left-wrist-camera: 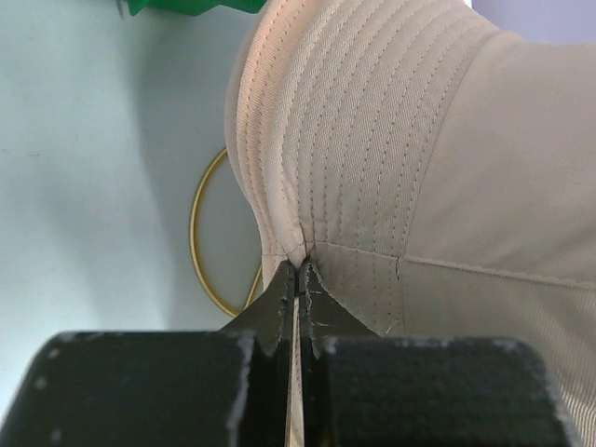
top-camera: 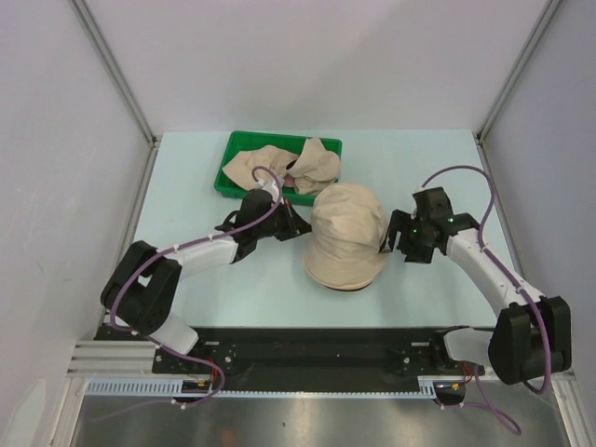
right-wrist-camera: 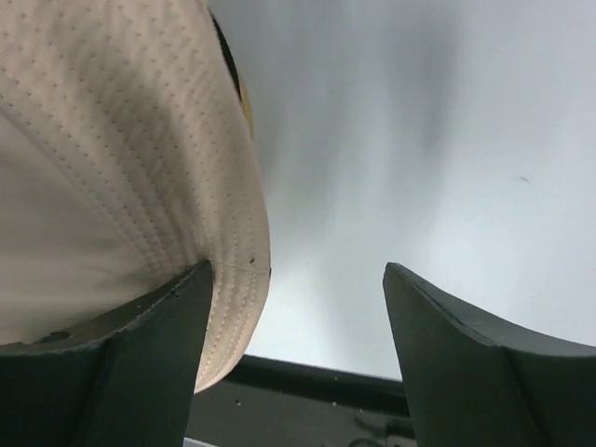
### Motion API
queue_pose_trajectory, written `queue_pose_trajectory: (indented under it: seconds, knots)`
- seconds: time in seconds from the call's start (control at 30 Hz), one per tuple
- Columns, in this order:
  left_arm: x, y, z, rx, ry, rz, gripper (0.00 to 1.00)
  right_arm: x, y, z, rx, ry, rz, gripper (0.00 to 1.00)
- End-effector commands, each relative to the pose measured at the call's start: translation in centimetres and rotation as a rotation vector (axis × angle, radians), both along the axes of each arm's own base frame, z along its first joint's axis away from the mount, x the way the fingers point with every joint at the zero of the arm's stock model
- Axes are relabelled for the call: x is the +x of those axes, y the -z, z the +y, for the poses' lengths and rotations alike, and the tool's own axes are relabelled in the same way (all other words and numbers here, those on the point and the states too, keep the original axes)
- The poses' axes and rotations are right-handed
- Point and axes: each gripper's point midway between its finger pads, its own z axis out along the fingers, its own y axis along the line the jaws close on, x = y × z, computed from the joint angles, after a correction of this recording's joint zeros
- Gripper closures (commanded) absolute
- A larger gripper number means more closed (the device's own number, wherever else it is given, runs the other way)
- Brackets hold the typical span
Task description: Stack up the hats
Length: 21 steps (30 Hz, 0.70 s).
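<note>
Step in hand: seating the centre hat (top-camera: 346, 233) mid-tabletop (top-camera: 233, 289), domed crown up, brim draped low. On its left edge the left claw (top-camera: 296, 223) is pinched tight on the brim. Opposite, the right claw (top-camera: 393, 240) stands wide, w/ the brim edge lying against one finger but not clamped.

A gold wire ring (left-wrist-camera: 198, 233) shows under the brim in the left wrist view. It's prob. a stand's base, though most of it is hidden. Two spare hats (top-camera: 284, 166) lie crumpled in the green tray (top-camera: 223, 177), so I'd judge the stack is at an early stage.

Next move calls for the left to release w/o dragging the brim. Then an arm reaches to the tray for another.

Fabric: beige twill, rows of stitching round the brim, floppy, creases easily. A pinkish inner side shows on one tray hat.
</note>
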Motion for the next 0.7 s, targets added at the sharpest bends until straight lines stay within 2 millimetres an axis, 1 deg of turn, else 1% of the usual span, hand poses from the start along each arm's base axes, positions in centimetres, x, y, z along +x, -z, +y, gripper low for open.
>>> queue_pose_trajectory:
  seconds: [0.0, 0.03, 0.07, 0.1, 0.13, 0.17, 0.2, 0.23, 0.27, 0.3, 0.33, 0.37, 0.4, 0.43, 0.47, 0.5, 0.53, 0.57, 0.6, 0.63, 0.67]
  knots:
    - [-1.3, 1.9, -0.2, 0.097, 0.076, 0.02, 0.99, -1.6, -2.6, -3.3, -0.047, 0.095, 0.028, 0.21]
    - [-1.0, 1.3, -0.1, 0.099, 0.068, 0.011, 0.97, -1.4, -3.3, -4.3, -0.057, 0.129, 0.015, 0.2]
    - [-1.2, 1.5, 0.4, 0.13, 0.064, 0.023, 0.95, -0.6, -4.6, -5.0, -0.074, 0.157, -0.028, 0.2]
    - [-0.9, 0.3, 1.0, 0.136, 0.04, -0.003, 0.88, -0.3, -5.4, -5.6, -0.085, 0.172, -0.054, 0.18]
    - [-0.7, -0.4, 1.4, 0.141, 0.027, -0.014, 0.81, -0.1, -6.4, -6.6, -0.094, 0.199, -0.093, 0.17]
    - [-1.0, -0.4, 2.3, 0.167, 0.013, -0.001, 0.73, 0.4, -7.7, -7.2, -0.1, 0.217, -0.135, 0.14]
    - [-0.6, -2.2, 3.3, 0.164, -0.022, -0.041, 0.57, 0.6, -8.6, -7.7, -0.102, 0.228, -0.165, 0.13]
    - [-0.5, -2.8, 4.1, 0.176, -0.037, -0.058, 0.47, 0.7, -9.7, -8.5, -0.107, 0.242, -0.209, 0.12]
    - [-0.6, -3.1, 5.5, 0.202, -0.065, -0.048, 0.38, 1.1, -11.0, -8.6, -0.104, 0.241, -0.252, 0.11]
    - [-0.1, -4.1, 6.6, 0.222, -0.103, -0.072, 0.25, 1.5, -12.1, -8.7, -0.102, 0.236, -0.295, 0.11]
    - [-0.1, -5.9, 7.6, 0.229, -0.121, -0.123, 0.2, 1.6, -13.1, -8.8, -0.101, 0.235, -0.334, 0.11]
    - [-0.4, -6.1, 8.7, 0.265, -0.14, -0.118, 0.16, 1.9, -13.8, -8.7, -0.096, 0.226, -0.364, 0.11]
    - [0.2, -7.8, 9.7, 0.275, -0.17, -0.156, 0.1, 2.6, -14.9, -8.5, -0.08, 0.218, -0.418, 0.1]
    - [0.4, -9.2, 11.2, 0.33, -0.201, -0.214, 0.08, 2.7, -15.7, -8.2, -0.061, 0.209, -0.455, 0.1]
    - [0.8, -10.1, 12.2, 0.36, -0.225, -0.247, 0.06, 2.9, -16.3, -7.6, -0.028, 0.199, -0.479, 0.1]
    - [1.6, -12.2, 12.7, 0.381, -0.251, -0.302, 0.05, 3.5, -16.9, -7.3, -0.006, 0.194, -0.522, 0.1]
    - [2.4, -12.8, 13.9, 0.457, -0.269, -0.351, 0.04, 3.7, -17.1, -6.7, 0.023, 0.177, -0.54, 0.11]
    - [3.0, -13.5, 14.2, 0.484, -0.274, -0.379, 0.03, 3.8, -17.6, -6.4, 0.046, 0.178, -0.56, 0.11]
    - [3.9, -15.4, 14.1, 0.494, -0.273, -0.429, 0.03, 4.3, -17.8, -6.1, 0.064, 0.171, -0.582, 0.11]
    - [4.6, -16.4, 13.8, 0.529, -0.236, -0.49, 0.03, 4.3, -18.1, -5.7, 0.085, 0.159, -0.589, 0.11]
    - [5.8, -15.9, 13.1, 0.553, -0.199, -0.5, 0.03, 4.5, -18.2, -5.6, 0.095, 0.154, -0.595, 0.11]
